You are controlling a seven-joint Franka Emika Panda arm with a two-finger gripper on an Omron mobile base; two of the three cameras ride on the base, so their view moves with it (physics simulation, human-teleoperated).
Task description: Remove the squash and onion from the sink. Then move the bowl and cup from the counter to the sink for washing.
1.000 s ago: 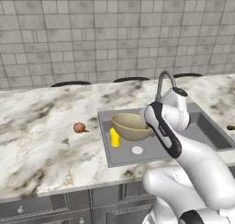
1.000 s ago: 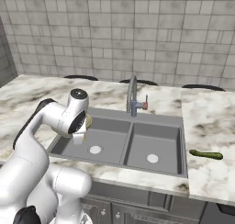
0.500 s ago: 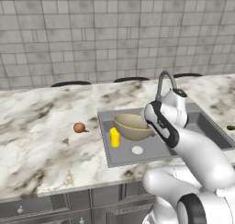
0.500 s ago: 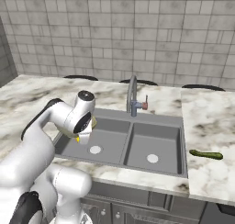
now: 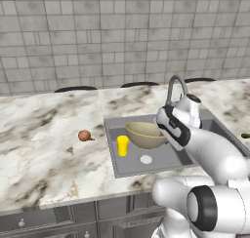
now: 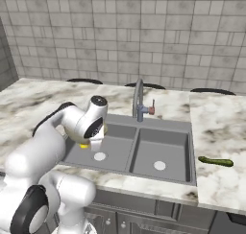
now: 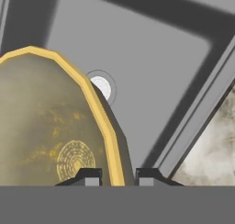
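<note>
The gripper (image 7: 118,176) remains clamped narrowly on the bowl (image 5: 145,134) rim, holding it tilted over the left basin of the sink (image 5: 161,160) beside the cup (image 5: 122,146). Versus half a second earlier, the bowl has moved slightly right, away from the cup.

The cup is in plain sight in the left base view; the bowl (image 7: 50,126) runs off the hand view's left edge.

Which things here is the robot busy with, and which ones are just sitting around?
For the job:
bowl, gripped at its rim
cup, in the sink
sink
onion, on the counter
squash, on the counter

Just there:
faucet
counter
tiled wall
</note>
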